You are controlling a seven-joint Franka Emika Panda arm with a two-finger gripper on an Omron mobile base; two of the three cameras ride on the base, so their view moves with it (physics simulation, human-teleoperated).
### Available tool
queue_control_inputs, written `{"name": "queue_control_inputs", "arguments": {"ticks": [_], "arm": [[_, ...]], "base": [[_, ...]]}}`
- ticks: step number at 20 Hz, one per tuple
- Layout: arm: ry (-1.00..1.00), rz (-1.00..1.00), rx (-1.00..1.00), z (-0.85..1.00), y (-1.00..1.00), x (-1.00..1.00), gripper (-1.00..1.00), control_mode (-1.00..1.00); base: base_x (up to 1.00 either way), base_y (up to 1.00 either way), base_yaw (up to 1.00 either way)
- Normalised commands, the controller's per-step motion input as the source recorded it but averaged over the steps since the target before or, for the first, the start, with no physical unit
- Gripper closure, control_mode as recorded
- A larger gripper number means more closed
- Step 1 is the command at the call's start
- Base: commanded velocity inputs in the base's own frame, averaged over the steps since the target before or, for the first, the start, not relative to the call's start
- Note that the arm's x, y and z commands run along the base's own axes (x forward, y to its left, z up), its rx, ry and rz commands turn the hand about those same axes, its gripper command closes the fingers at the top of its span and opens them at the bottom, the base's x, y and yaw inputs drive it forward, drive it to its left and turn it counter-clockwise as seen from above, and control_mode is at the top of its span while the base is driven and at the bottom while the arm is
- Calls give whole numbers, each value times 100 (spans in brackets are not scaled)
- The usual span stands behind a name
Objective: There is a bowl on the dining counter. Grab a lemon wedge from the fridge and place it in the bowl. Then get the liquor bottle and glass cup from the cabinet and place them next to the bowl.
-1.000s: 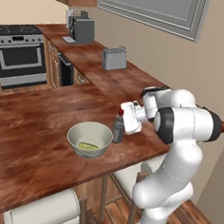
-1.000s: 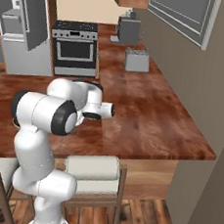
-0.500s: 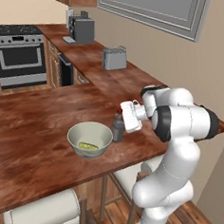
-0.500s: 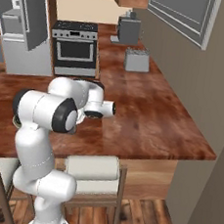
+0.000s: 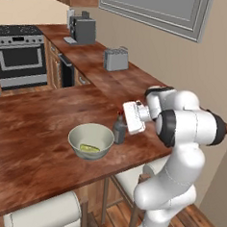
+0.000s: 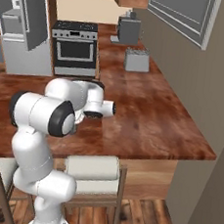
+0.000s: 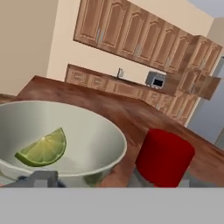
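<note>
In the left base view, going from the left, the bowl (image 5: 91,140) sits on the dining counter (image 5: 32,128) near its front edge, with the lemon wedge (image 5: 89,148) lying inside on the bottom, so that part of the task reads as done. Just right of the bowl, close beside it, stands the bottle (image 5: 119,129), upright on the wood; it is where the task wants it, next to the bowl rather than in it. Right again is the gripper (image 5: 128,117), low over the counter and pointing at the bottle from the side, a sensible way to set down a tall narrow thing without tipping it. The fingers are hard to make out in the base views, so I cannot tell from them how wide they stand or whether they touch the bottle. In the hand view the bowl's rim (image 7: 111,144) fills the left with the wedge (image 7: 43,148) in it, and the bottle's red cap (image 7: 164,156) rises at the right, directly ahead of the hand. My judgement is that the bottle is just being let go, and the glass cup is still to be fetched from the cabinet. Backing straight away would keep the bottle from being knocked into the bowl.
</note>
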Motion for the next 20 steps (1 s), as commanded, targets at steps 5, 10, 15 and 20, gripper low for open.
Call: {"name": "queue_control_inputs", "arguments": {"ticks": [5, 10, 15, 20], "arm": [[-2, 0, 5, 41, 0, 2, -100, -100], [-7, 0, 8, 68, 0, 1, -100, -100], [-15, 1, 15, 100, 0, -39, -100, -100], [-9, 0, 7, 100, 0, -93, -100, -100]], "base": [[0, 0, 0], [0, 0, 0], [0, 0, 0], [0, 0, 0]]}}
